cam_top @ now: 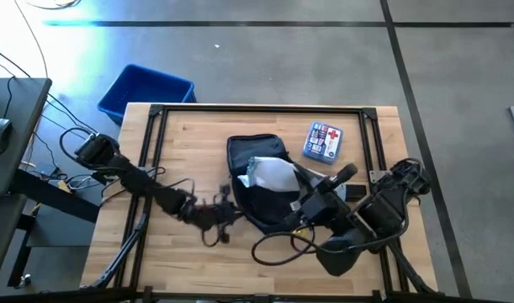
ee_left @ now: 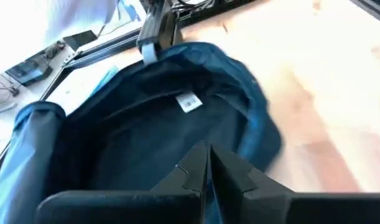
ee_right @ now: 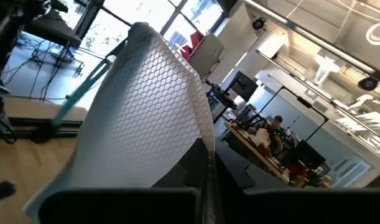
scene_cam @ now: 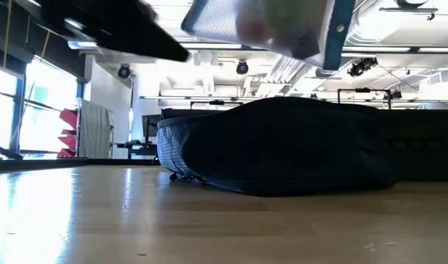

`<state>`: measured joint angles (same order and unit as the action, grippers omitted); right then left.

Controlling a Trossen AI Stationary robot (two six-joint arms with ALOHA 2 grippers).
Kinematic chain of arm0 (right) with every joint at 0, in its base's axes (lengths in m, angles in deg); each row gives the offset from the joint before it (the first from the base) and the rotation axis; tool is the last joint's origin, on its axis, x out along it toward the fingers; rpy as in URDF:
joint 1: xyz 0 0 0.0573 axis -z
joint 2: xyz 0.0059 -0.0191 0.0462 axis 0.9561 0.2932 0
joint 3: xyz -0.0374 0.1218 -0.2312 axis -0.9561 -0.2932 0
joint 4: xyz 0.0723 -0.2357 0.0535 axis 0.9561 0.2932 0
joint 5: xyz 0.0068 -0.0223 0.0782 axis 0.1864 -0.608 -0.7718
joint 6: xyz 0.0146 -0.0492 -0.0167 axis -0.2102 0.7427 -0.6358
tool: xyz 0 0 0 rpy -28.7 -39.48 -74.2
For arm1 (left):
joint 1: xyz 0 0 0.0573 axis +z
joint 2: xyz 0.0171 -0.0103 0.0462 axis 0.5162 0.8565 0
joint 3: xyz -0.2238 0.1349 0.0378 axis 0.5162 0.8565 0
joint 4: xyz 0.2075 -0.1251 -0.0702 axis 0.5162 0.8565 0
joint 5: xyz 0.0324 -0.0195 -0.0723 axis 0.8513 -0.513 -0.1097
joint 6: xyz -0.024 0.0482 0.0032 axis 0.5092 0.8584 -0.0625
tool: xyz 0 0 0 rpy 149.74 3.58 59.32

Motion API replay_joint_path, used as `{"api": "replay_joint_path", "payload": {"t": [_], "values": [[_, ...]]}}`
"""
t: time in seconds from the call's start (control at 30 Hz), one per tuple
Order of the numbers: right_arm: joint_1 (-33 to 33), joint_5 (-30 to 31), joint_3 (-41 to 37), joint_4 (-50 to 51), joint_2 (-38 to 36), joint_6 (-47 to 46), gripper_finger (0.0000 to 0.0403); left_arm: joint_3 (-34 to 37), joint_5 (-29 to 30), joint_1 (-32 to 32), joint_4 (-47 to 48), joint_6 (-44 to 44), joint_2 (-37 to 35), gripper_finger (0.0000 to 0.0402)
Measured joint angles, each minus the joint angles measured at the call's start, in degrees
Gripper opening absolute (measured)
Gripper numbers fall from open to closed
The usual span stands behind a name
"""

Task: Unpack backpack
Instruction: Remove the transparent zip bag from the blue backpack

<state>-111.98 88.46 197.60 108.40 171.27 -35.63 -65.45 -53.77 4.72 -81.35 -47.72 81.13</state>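
While the backpack lies open and slumped at the centre of the table in the high view, a clear mesh-textured pouch hangs just above its mouth, pinched by the right gripper at centre-right of the frame. The likeliest trouble, as I judge it, is the pouch sliding out of that thin corner grip and dropping back into the backpack, or its lower edge snagging the floppy rim and dragging the backpack along as it rises. In the right wrist view the right fingers are together, clamped on the pouch's edge. The left gripper sits just left of the backpack at lower centre; its fingers are closed with nothing between them, the tips in the air a little above the dark fabric. A small first-aid kit rests upper right, apart.
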Motion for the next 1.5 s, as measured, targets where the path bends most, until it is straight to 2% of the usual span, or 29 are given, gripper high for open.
{"api": "replay_joint_path", "payload": {"t": [0.07,0.3,0.4,0.63,0.73,0.87,0.97,1.2,1.37,1.5], "values": [[0.0,-1.88,0.0,-0.14,0.02,-0.3,0.0,0.02,-3.74,4.39,3.09,0.98,1.15,0.0],[-0.01,-4.16,-0.02,-0.16,0.02,-0.45,0.0,0.07,-6.41,20.59,20.78,-1.72,4.1,0.0],[0.0,-4.85,-0.02,0.24,0.02,-1.51,0.0,0.07,-1.33,25.51,27.8,-3.44,3.9,0.0],[-0.02,-6.99,-0.07,1.02,0.02,-3.07,0.0,0.07,20.21,32.7,39.8,-2.41,3.23,0.0],[-0.02,-7.02,-1.04,1.14,0.08,-4.31,0.0,0.07,25.69,34.1,44.96,-5.99,3.06,0.0],[-0.02,-8.91,-3.21,1.26,0.24,-4.64,0.0,0.11,32.42,33.23,52.6,-12.31,-0.08,0.0],[0.02,-9.26,-4.85,1.4,0.24,-6.1,0.0,0.11,32.69,30.7,57.43,-17.23,-5.03,0.0],[0.02,-14.33,-8.15,1.28,0.17,-12.13,0.0,0.11,24.78,19.94,64.87,-25.19,-22.32,0.0],[0.7,-18.82,-14.52,0.49,0.23,-16.84,0.0,0.11,23.14,11.89,64.83,-26.07,-34.83,0.0],[2.95,-21.49,-21.17,-4.84,0.26,-14.67,0.0,0.09,20.68,6.45,60.68,-26.15,-43.79,0.0]]}}
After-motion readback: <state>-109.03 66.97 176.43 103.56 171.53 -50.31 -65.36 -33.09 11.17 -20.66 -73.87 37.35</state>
